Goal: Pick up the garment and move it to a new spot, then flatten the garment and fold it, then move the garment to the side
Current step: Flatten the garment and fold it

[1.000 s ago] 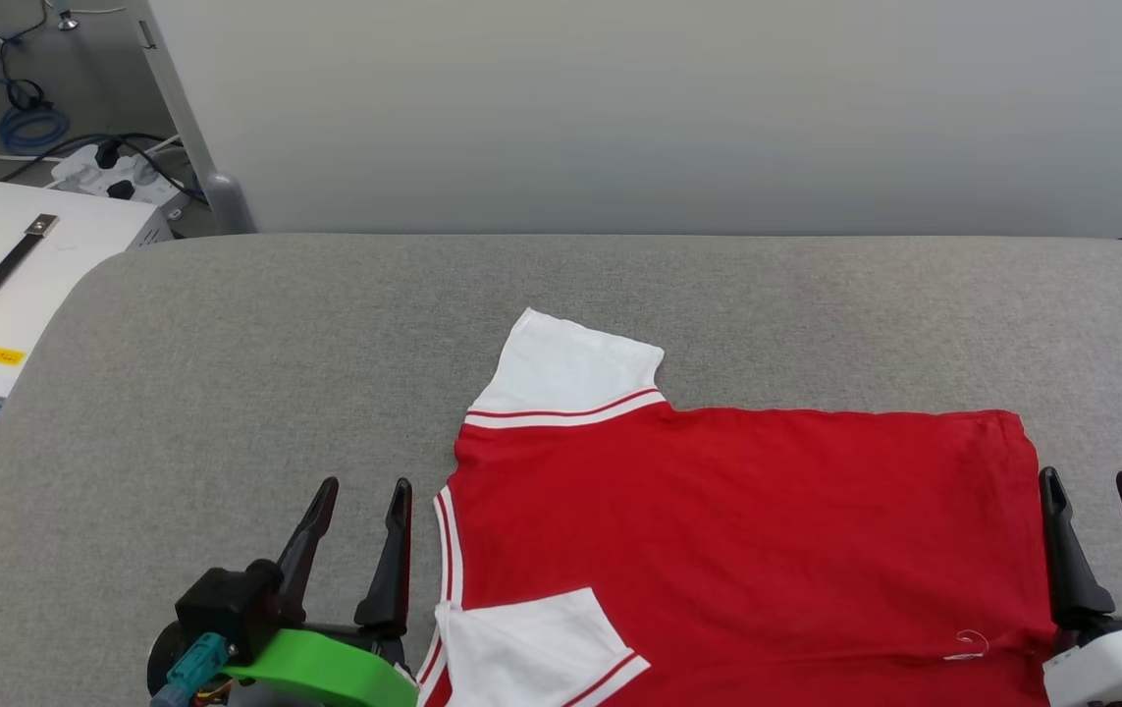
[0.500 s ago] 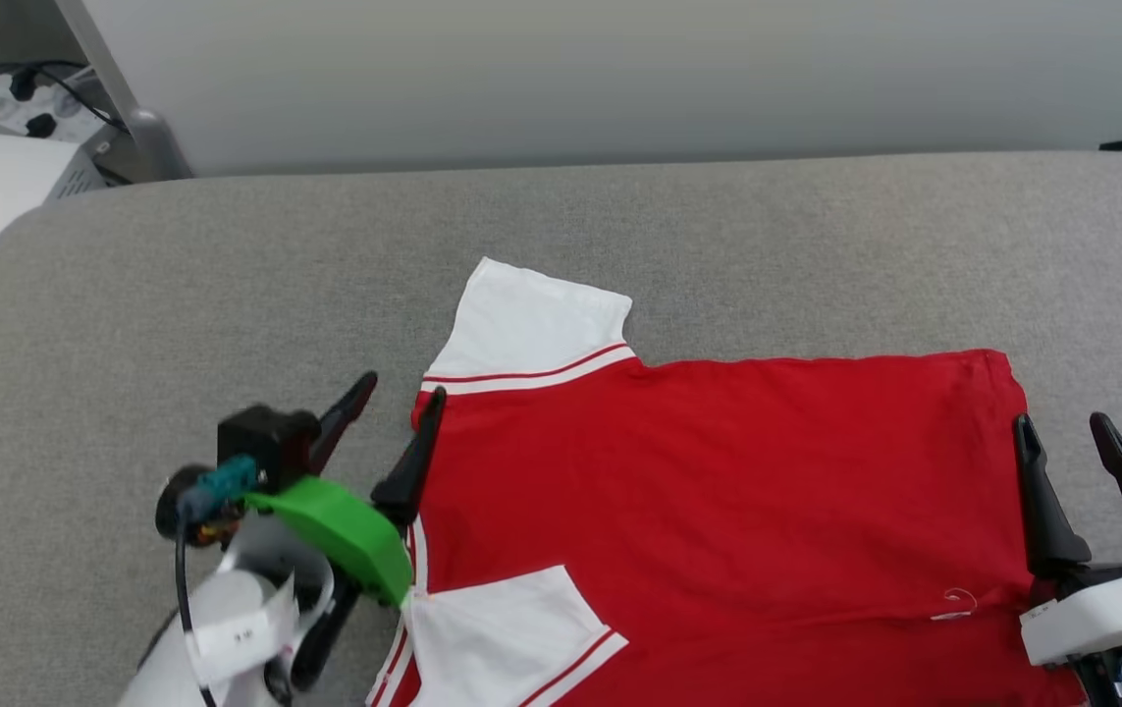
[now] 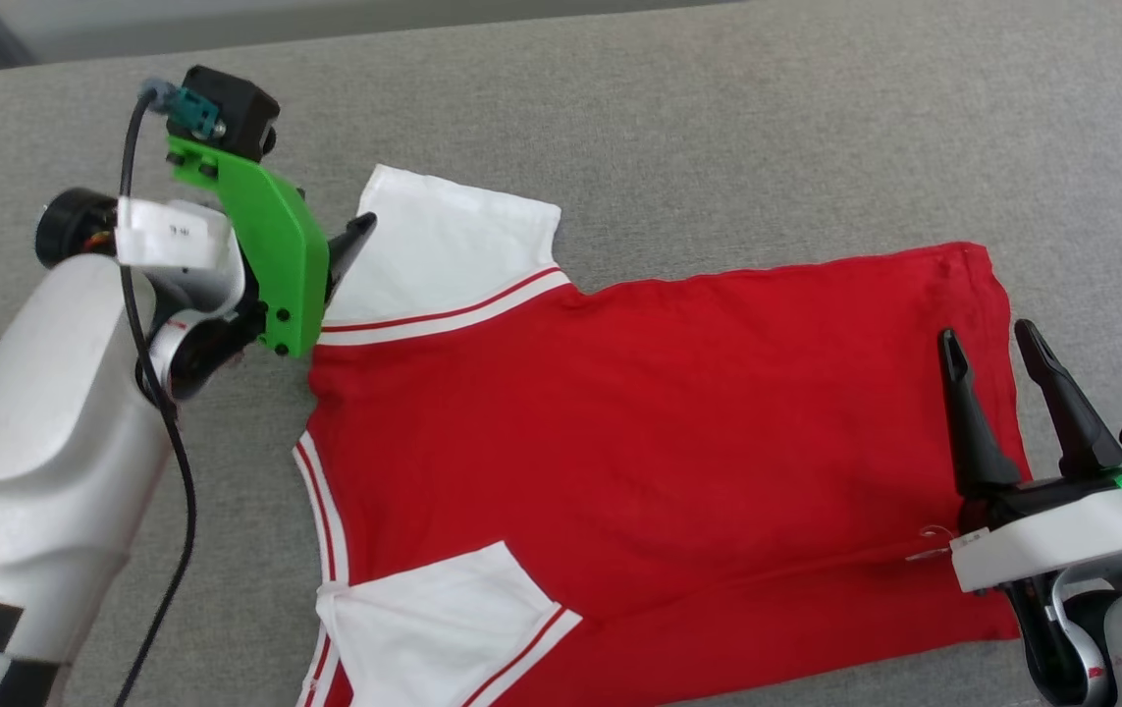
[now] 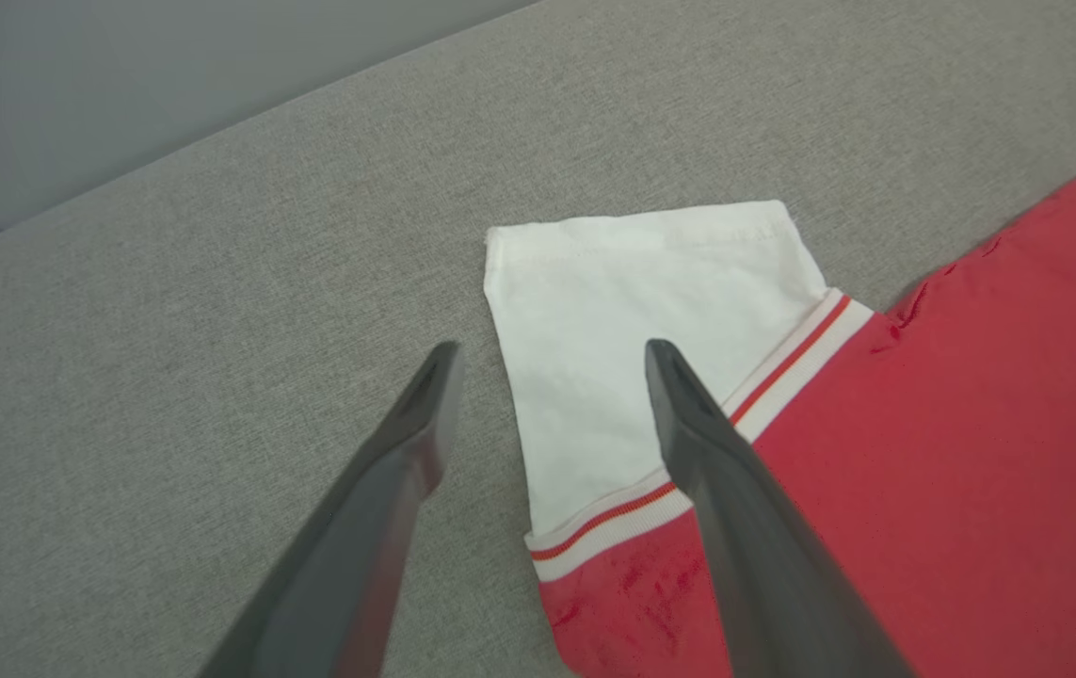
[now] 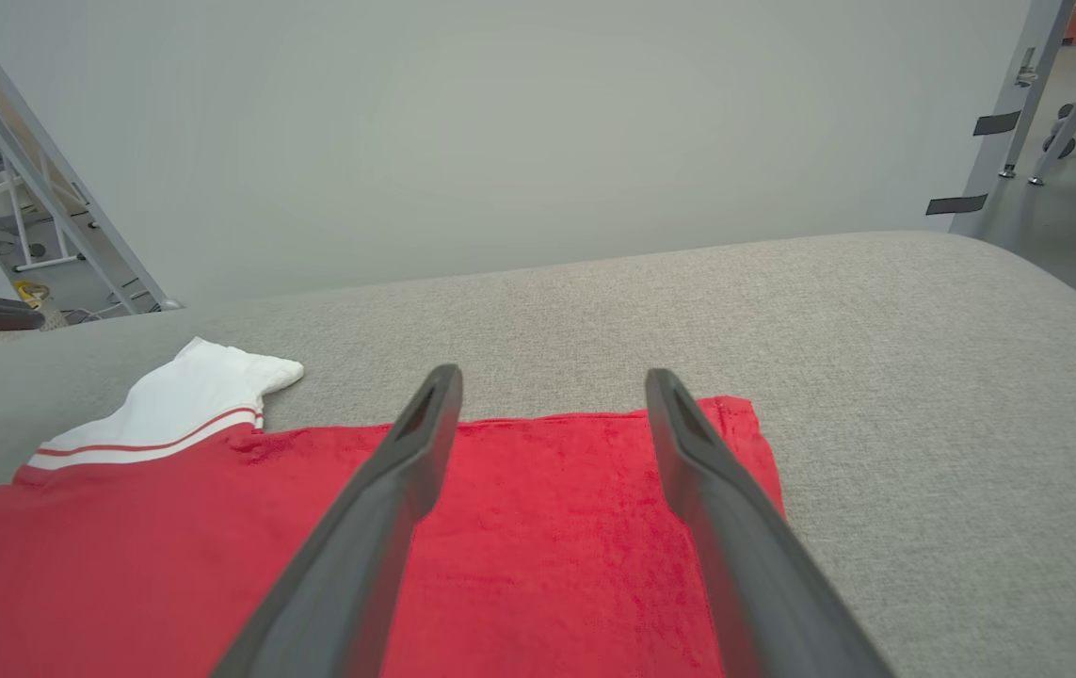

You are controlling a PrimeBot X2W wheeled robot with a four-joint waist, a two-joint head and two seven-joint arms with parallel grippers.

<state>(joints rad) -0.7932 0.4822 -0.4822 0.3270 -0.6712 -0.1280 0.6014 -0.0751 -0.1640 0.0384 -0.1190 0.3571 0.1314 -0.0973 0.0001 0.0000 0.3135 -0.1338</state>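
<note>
The garment (image 3: 639,442) is laid flat on the bench (image 3: 718,118), its near sleeve (image 3: 423,619) already folded in. The right end effector (image 3: 988,331) is held spread over the hem (image 3: 983,285). Farther off, the left end effector (image 4: 549,347), also spread, is set astride the far sleeve (image 4: 650,282). Most folding, and the move aside, are judged outstanding.

A wide surface covered in grey woven fabric (image 3: 737,108) (rounded along its far edge) carries a red jersey shirt with white short sleeves and red-and-white striped trim (image 3: 639,422), spread flat, near sleeve folded inward.

Left tool (image 4: 549,347) and right tool (image 5: 552,372), both agape.
</note>
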